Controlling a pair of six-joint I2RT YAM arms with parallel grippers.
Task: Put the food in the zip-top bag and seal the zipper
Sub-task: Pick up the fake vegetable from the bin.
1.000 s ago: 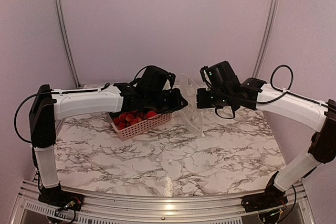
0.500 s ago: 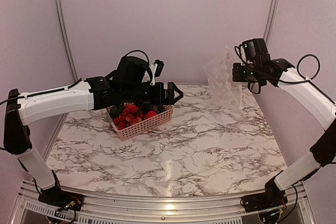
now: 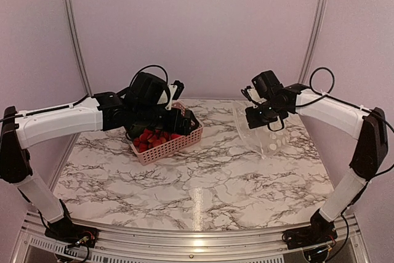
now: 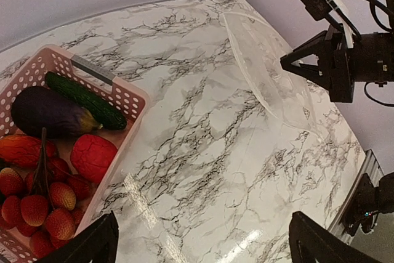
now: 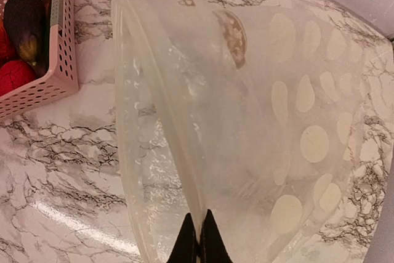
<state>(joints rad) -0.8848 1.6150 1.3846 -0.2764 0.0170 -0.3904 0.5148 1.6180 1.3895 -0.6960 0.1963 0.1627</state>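
Marble worktop [image 3: 203, 177], pink walls. Closest in, the right gripper [image 5: 198, 238] is pinched tight on an edge of the dotted bag [image 5: 258, 121], holding it near the back right corner. The mouth looks turned toward the basket [image 3: 166, 145]. Over at back left the left gripper [image 4: 203, 247] is spread wide with nothing in it, hovering above the food [image 4: 55, 177] in the basket. Left arm's nearer the food, and the bag's off to its right.

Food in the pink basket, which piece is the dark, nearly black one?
The eggplant, lying next to the long green cucumber near the basket rim; the other pieces in view are red or green.
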